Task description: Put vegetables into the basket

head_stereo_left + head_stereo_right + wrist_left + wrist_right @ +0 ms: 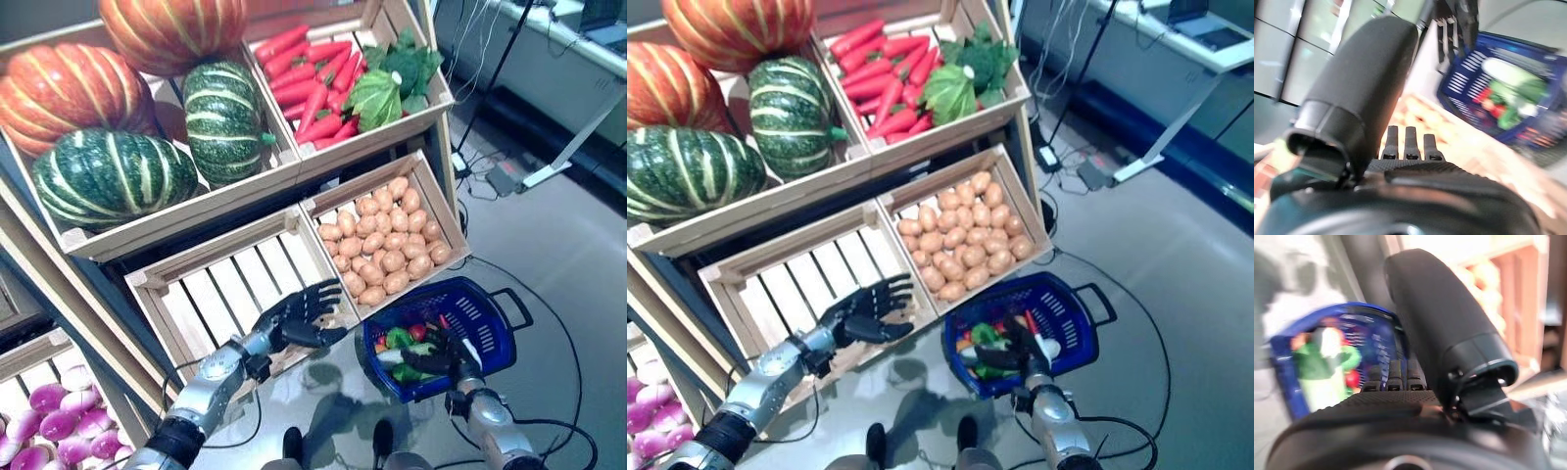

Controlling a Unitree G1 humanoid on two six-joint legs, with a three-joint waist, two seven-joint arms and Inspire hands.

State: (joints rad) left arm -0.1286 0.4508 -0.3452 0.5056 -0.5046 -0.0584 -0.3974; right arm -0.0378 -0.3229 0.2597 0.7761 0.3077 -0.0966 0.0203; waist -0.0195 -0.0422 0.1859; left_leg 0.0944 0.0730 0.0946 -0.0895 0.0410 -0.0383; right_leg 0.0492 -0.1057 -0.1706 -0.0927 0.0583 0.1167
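While vegetables fill basket — hands apart.

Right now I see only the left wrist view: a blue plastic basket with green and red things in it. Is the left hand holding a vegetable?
Observer: No. The left hand is open and empty, above the front edge of an empty slatted wooden crate.
Operator: What stock is nearest?
Observer: A wooden crate of brown potatoes stands directly to the right of the empty one, just behind the blue plastic basket.
Operator: And the right hand?
Observer: The right hand is at the basket, over the vegetables in it.
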